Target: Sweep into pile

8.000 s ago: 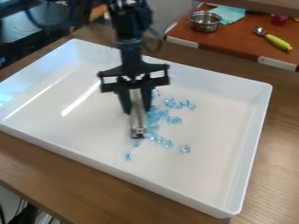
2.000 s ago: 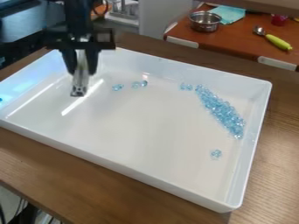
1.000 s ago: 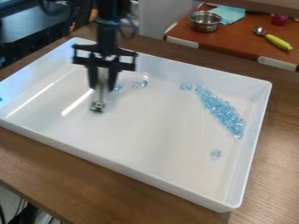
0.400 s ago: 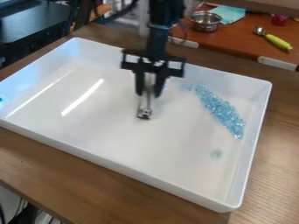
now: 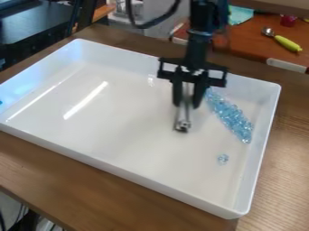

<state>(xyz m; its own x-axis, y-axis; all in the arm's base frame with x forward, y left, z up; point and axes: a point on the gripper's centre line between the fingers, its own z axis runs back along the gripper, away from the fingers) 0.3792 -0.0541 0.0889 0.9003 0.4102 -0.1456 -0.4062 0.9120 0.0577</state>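
Two dark fingers point(image 5: 177, 94) of the black pincer point(image 5: 187, 104) are clamped on a slim, silvery tool point(image 5: 183, 113), one on either side of it. The pincer hangs over the far right part of the white tray point(image 5: 136, 177), inside the walls, with the tool pointing down ahead of its fingertips. Whether the tool's lower end meets the tray floor, I cannot tell.

The blue beads point(image 5: 232, 118) lie in a long, slanting heap to the right of the tool, running from just beside the pincer toward the right wall. The tool's lower end stands apart from them. A small clump point(image 5: 223, 159) sits nearer, between the heap and the near right corner, touching neither the heap nor the right wall.

For moving, the widest room is to the left: bare white floor stretches from the tool to the left wall, and on toward the near wall. To the right, the heap leaves only a narrow strip before the wall. The tray's raised rim runs along the far, right and near sides, with the wooden desk point(image 5: 72, 185) around it. Beyond, at the far right, a yellow-green handled spoon point(image 5: 287, 43) lies beside a turquoise cloth point(image 5: 240, 15), well apart from it.
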